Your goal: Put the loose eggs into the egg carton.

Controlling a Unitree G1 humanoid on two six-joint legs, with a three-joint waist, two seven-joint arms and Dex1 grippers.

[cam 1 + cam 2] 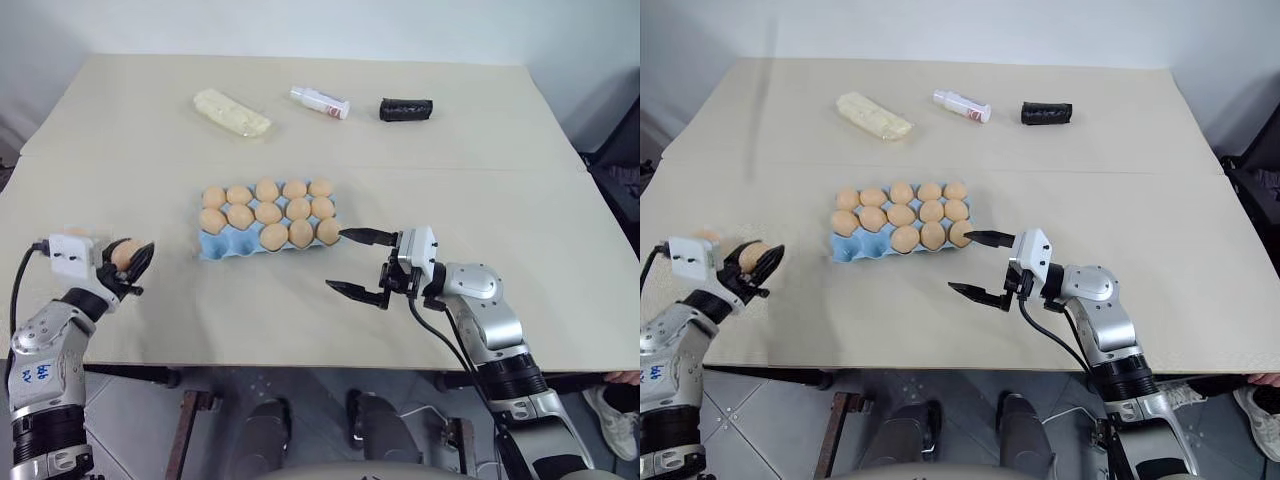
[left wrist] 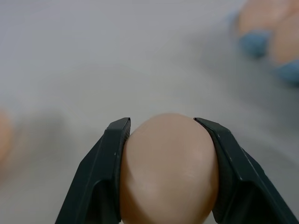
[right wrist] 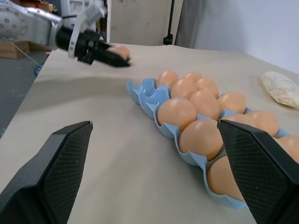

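Note:
My left gripper (image 1: 132, 262) is shut on a tan egg (image 2: 168, 168) at the table's left front, held a little above the surface, left of the egg carton (image 1: 213, 247). The light blue carton sits mid-table with several eggs (image 1: 268, 212) in it; two cups at its front left end (image 3: 145, 91) are bare. My right gripper (image 1: 340, 260) stands open just right of the carton's front right corner, pointing left, with nothing between its fingers. A blurred tan shape (image 2: 2, 135) lies on the table beside the held egg; it may be another egg.
At the back of the table lie a pale yellow wrapped block (image 1: 232, 112), a white bottle (image 1: 320, 102) and a black object (image 1: 405, 109). Bare tabletop runs between the left gripper and the carton, and along the front edge.

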